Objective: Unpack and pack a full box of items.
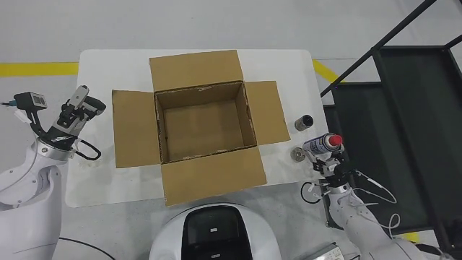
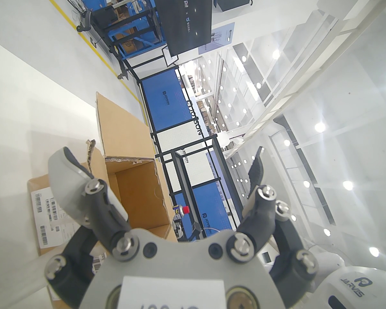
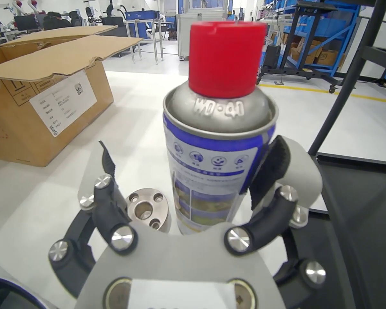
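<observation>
While the cardboard box (image 1: 195, 70) sits in the middle of the white worktop (image 1: 289, 72) with all four flaps folded outward and its brown floor showing, we find the loose items on the robot's right side of it. The spray can (image 1: 323, 144), blue and white with a red cap, is near the worktop's right edge, between the fingers of the right gripper (image 3: 188, 159). That gripper is spread wide. One pad (image 3: 271, 165) lies against the can's side while the other finger (image 3: 106, 162) stands apart from it, so the can is bracketed rather than pinched. In the right wrist view the can is upright. Its base is hidden behind the gripper, so we cannot tell whether it rests on the worktop.

Just beside the can, on the box side, lies a round metal flange (image 3: 146, 209) with small holes around a central bore. A short metal cylinder (image 1: 304, 122) stands farther from the robot, close to the box's right flap and apart from both.

The left gripper (image 2: 160, 159) hangs at the worktop's left edge, beside the box's left flap, its fingers far apart with nothing between them. A black rack (image 1: 404, 130) stands off the worktop's right side.
</observation>
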